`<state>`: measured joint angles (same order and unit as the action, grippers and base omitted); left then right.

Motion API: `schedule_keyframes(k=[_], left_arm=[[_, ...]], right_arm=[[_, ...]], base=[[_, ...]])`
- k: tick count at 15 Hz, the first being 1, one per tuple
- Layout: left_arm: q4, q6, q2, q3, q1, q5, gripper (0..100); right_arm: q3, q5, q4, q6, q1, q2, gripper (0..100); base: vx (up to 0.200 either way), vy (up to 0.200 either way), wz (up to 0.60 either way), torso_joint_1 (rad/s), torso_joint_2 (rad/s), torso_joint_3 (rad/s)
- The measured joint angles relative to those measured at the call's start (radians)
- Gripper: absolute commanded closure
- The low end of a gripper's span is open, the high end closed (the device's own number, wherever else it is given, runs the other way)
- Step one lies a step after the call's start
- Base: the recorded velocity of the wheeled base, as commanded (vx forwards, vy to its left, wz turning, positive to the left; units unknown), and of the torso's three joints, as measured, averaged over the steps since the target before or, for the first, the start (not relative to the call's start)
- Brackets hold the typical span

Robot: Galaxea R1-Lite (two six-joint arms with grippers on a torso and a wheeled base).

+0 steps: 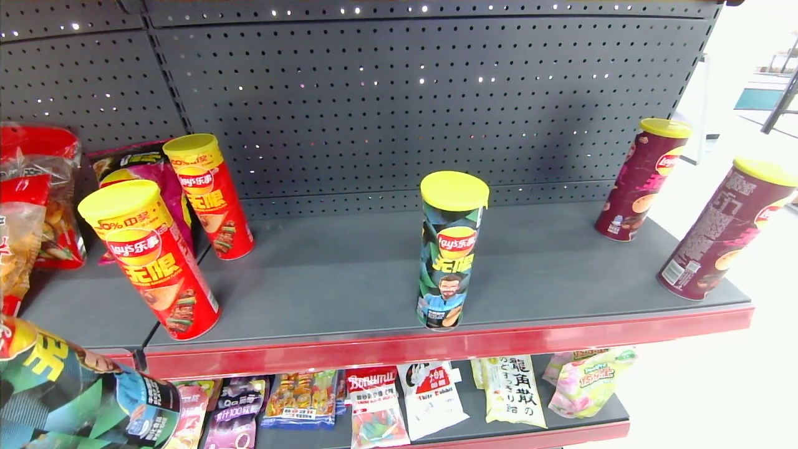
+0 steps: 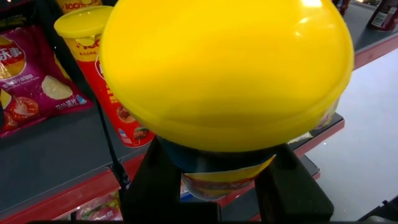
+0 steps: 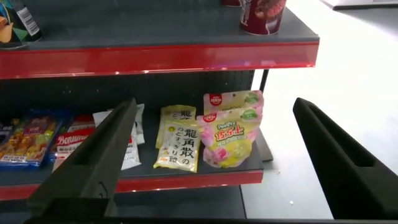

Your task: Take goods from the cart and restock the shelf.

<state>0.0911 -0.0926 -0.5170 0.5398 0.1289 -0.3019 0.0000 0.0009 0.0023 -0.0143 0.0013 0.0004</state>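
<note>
A green and blue patterned chip can (image 1: pixel 68 399) with a yellow lid (image 2: pixel 224 68) lies tilted at the lower left, below the shelf's front edge, and my left gripper (image 2: pixel 217 180) is shut on it. The dark shelf board (image 1: pixel 349 274) with a red front lip carries a matching green can (image 1: pixel 450 249) upright near the middle front. Two red cans (image 1: pixel 149 259) (image 1: pixel 209 196) stand at its left and two maroon cans (image 1: pixel 642 181) (image 1: pixel 723 231) at its right. My right gripper (image 3: pixel 214 106) hangs open and holds nothing, in front of the lower shelf.
Chip bags (image 1: pixel 37 199) crowd the shelf's far left, with a magenta bag (image 2: pixel 31 81) behind the red cans. Bare board lies either side of the green can. The lower shelf holds several snack packets (image 3: pixel 233 137). White floor (image 1: pixel 717 386) opens to the right.
</note>
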Motion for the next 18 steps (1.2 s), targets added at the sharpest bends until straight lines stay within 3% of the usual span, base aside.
schedule_keyframes(k=[4, 14, 18], left_arm=[[0.000, 0.000, 0.005, 0.001, 0.000, 0.002, 100], [-0.005, 0.001, -0.007, 0.005, -0.001, 0.014, 100], [-0.071, -0.003, -0.107, 0.023, 0.000, 0.014, 100]], right_arm=[[0.000, 0.001, 0.001, 0.000, 0.000, 0.000, 0], [0.000, 0.002, 0.000, -0.001, 0.000, 0.000, 0], [0.000, 0.002, 0.000, 0.001, 0.000, 0.000, 0]], base=[[0.000, 0.000, -0.60, 0.001, 0.00, 0.001], [0.000, 0.000, 0.00, 0.000, 0.00, 0.000], [0.000, 0.000, 0.00, 0.000, 0.00, 0.000]])
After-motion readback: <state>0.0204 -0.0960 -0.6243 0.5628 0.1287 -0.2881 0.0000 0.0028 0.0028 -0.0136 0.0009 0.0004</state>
